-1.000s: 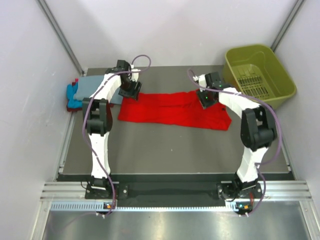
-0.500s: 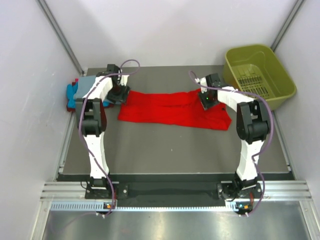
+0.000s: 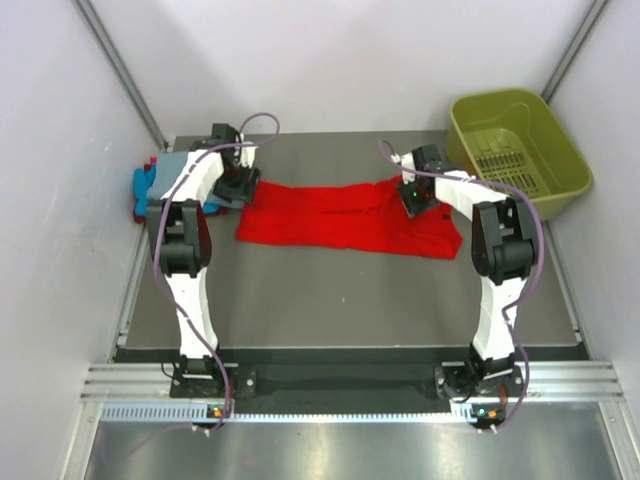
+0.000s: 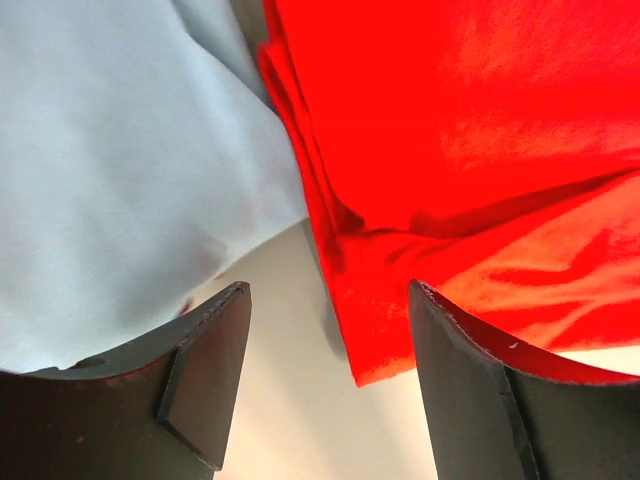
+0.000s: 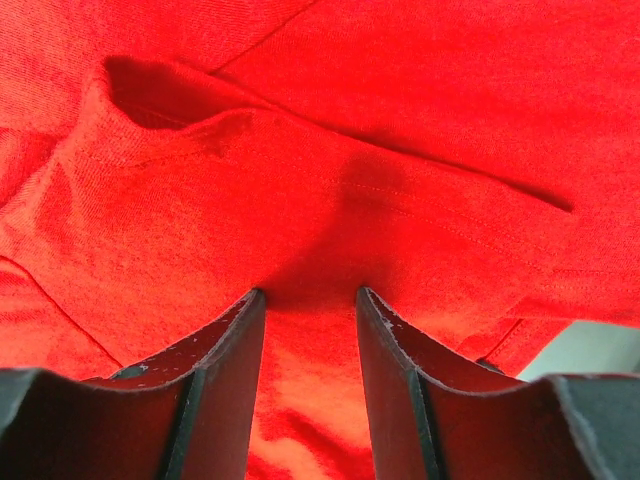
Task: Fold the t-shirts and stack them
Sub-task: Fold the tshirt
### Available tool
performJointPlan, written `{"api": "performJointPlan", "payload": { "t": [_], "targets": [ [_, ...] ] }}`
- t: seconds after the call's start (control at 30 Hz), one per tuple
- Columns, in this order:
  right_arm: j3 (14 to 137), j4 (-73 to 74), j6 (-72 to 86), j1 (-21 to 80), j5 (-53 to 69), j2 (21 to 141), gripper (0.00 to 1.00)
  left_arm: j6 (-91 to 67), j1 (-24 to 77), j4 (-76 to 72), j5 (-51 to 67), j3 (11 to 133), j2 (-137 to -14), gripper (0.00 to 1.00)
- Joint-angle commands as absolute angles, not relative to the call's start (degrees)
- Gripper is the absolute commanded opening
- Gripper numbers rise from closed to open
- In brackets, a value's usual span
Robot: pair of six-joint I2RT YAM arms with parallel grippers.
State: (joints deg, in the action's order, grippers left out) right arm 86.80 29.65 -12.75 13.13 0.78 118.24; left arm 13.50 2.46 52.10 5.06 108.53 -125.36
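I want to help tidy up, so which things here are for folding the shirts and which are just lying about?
For the job:
red t-shirt, spread out in the middle
grey-blue t-shirt, at the left
turquoise t-shirt, peeking out beside it
left tool and right tool, both open

Just lying about:
olive-green basket, far right corner

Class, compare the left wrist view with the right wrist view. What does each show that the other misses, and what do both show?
Left wrist only: the grey-blue shirt and the left gripper, open. Right wrist only: the right gripper, its fingers apart over a fold in the cloth. Both: the red shirt, which fills nearly the whole right wrist view.
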Motion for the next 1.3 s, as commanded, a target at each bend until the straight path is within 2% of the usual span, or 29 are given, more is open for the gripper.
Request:
{"api": "performJointPlan", "payload": {
  "t": [0.0,0.27,0.53,1.0,1.27],
  "targets": [
    [88.7,28.3,-12.2,11.8,0.2,118.9,0.43,12.1,2.3,50.1,6.0,113.3,-120.0,0.7],
    [88.4,27.9,-12.4,11.6,0.4,118.7,0.43,14.7,0.4,42.8,-5.9,117.9,-120.6,0.73],
    [87.7,27.9,-12.7,11.7,0.5,118.0,0.43,11.7,-9.3,42.4,-8.0,122.9,-124.2,0.73],
    [87.8,27.8,-13.1,12.5,0.5,118.1,0.43,7.8,-21.4,44.4,-1.9,122.5,-127.4,0.75],
    [87.9,28.2,-13.2,12.6,0.5,118.0,0.43,7.9,-22.0,45.2,3.7,123.7,-131.7,0.68]
  ]
}}
